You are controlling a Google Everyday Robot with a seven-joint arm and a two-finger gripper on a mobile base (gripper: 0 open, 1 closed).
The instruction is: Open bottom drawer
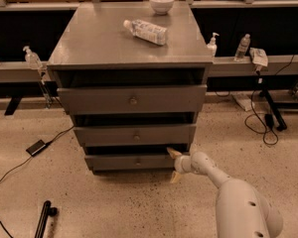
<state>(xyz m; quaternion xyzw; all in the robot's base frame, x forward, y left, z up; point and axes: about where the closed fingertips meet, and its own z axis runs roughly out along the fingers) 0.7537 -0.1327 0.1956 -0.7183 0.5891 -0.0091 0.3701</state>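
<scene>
The grey metal cabinet (pixel 89 43) has three drawers. The bottom drawer (pixel 114 162) is the lowest and narrowest front, with a small round knob (pixel 137 161) at its centre. It sits roughly in line with the fronts above. My gripper (pixel 174 165) is at the drawer's right end, on a white arm (pixel 238 202) coming from the lower right. It is open, with one tan finger (pixel 173 153) at the drawer front's top edge and the other (pixel 175 177) below its bottom edge.
A plastic bottle (pixel 146 31) lies on the cabinet top and a white bowl (pixel 162 3) stands at its back. Cables and a power brick (pixel 37 147) lie on the floor to the left, a black tool (pixel 43 218) at lower left, and cables (pixel 260 125) to the right.
</scene>
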